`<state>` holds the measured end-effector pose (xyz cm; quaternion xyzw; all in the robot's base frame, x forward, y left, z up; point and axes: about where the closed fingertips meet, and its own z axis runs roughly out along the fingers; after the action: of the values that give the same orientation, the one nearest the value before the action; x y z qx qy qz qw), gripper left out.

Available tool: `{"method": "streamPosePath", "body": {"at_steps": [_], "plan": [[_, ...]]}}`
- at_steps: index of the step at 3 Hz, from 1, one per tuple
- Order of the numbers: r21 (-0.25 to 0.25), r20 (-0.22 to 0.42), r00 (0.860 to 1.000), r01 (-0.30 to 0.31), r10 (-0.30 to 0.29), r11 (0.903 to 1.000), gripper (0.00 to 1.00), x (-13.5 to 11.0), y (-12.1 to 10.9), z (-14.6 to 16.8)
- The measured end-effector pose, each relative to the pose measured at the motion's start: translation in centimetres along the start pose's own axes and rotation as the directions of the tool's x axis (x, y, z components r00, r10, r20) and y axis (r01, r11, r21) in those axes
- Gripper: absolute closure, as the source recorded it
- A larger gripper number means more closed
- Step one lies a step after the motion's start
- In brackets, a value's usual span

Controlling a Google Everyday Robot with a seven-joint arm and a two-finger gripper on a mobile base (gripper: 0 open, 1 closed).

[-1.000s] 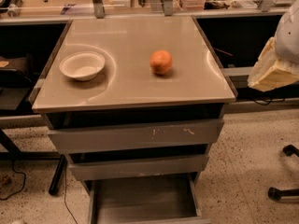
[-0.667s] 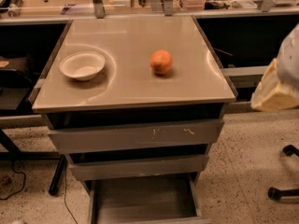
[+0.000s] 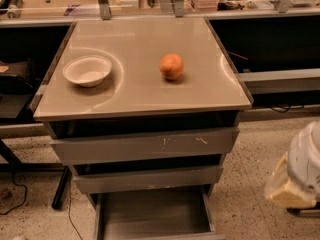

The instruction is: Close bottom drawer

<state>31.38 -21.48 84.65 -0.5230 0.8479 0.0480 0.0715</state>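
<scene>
The bottom drawer (image 3: 152, 215) is pulled out at the foot of the grey cabinet, and its shallow grey tray shows from above. Its front edge runs along the bottom border of the view. My gripper (image 3: 296, 176) shows as a white and yellowish shape at the lower right. It hangs over the floor to the right of the cabinet, about level with the middle drawer and apart from the bottom drawer.
The middle drawer (image 3: 147, 179) and the scratched top drawer (image 3: 145, 145) stick out slightly. On the cabinet top (image 3: 140, 96) stand a white bowl (image 3: 87, 70) and an orange (image 3: 171, 66). Dark shelving runs behind, and a black stand leg (image 3: 61, 188) is at the left.
My gripper has dropped from beside the cabinet top at the upper right to low beside the drawers. The drawers, bowl and orange have not moved.
</scene>
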Motion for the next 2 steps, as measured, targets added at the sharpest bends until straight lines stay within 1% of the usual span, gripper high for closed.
{"method": "streamPosePath", "body": {"at_steps": [1,2], "plan": [[-0.065,-0.047,0.999,-0.017,0.014,0.9978,1.00,1.97,1.96,2.84],[-0.065,-0.047,0.999,-0.017,0.014,0.9978,1.00,1.97,1.95,2.84]]}}
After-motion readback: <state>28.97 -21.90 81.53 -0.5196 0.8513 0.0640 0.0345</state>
